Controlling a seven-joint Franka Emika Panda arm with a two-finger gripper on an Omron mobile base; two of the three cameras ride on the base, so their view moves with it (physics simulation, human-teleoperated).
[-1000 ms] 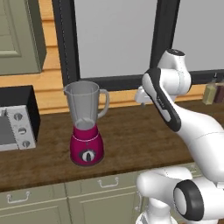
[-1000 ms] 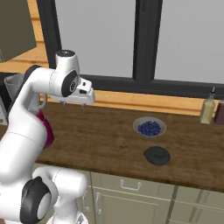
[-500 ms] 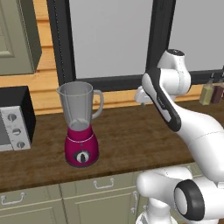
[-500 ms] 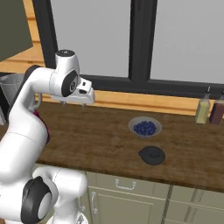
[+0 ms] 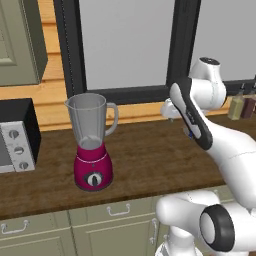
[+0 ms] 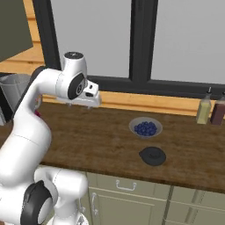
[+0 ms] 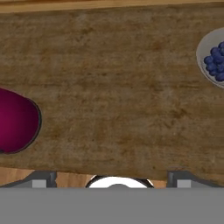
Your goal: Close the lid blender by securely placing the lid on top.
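The blender [image 5: 92, 145] stands on the wooden counter at the left: a clear jar with an open mouth on a magenta base [image 7: 15, 120]. The lid [image 6: 152, 155], a low black round cap, lies on the counter near the front edge, just in front of the bowl of blueberries. My gripper [image 7: 112, 179] hangs above the counter's middle, between blender and lid. Its hand [image 5: 170, 108] [image 6: 83, 99] points down and touches nothing. The fingertips [image 7: 41, 179] stand wide apart, so the gripper is open and empty.
A bowl of blueberries [image 6: 146, 128] [image 7: 214, 54] sits behind the lid. Two bottles [image 6: 203, 110] [image 5: 236, 106] stand by the window at the right. A silver-and-black toaster oven [image 5: 12, 137] is left of the blender. My white arm [image 6: 30, 127] blocks part of the blender in the right base view.
The whole scene has slid a little to the left in both base views, so the base has moved right. The bottles now show more fully in the right base view. The gripper stays open.
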